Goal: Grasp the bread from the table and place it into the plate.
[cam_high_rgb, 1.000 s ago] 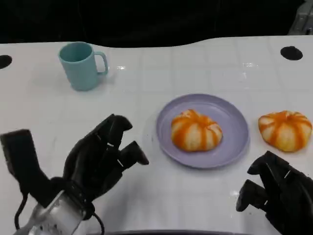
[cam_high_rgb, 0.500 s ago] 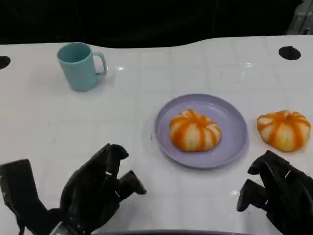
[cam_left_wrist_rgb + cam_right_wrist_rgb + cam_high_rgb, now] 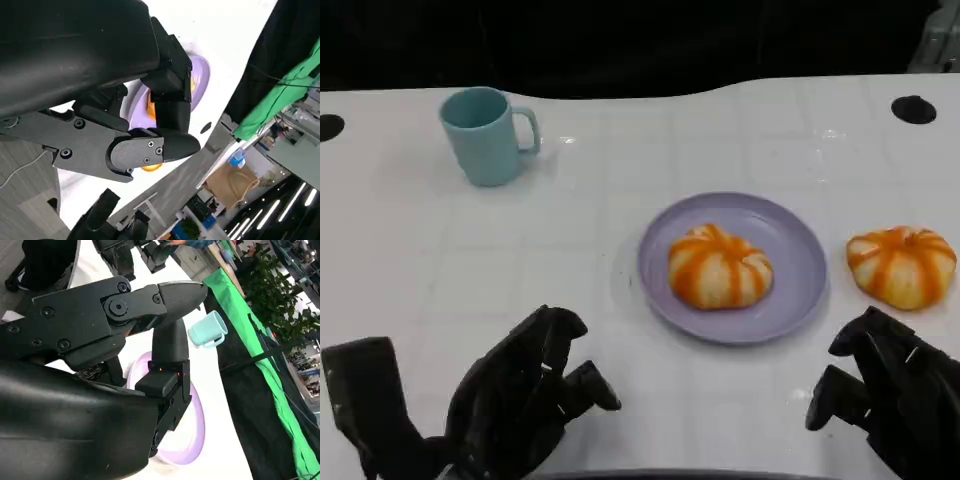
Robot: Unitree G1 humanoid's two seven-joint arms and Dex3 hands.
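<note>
- One bread (image 3: 720,265) is seen lying in the purple plate (image 3: 800,285), near its middle.
- A second bread (image 3: 902,265) is seen on the white table (image 3: 620,200), just beside the plate's right rim and apart from it.
- The left hand (image 3: 525,395) is held low at the near left edge, fingers apart, nothing grasped.
- The right hand (image 3: 880,390) is held at the near right, below the second bread, fingers loosely curled and empty.
- A teal mug (image 3: 485,133) stands upright far left, well apart from the plate.
</note>
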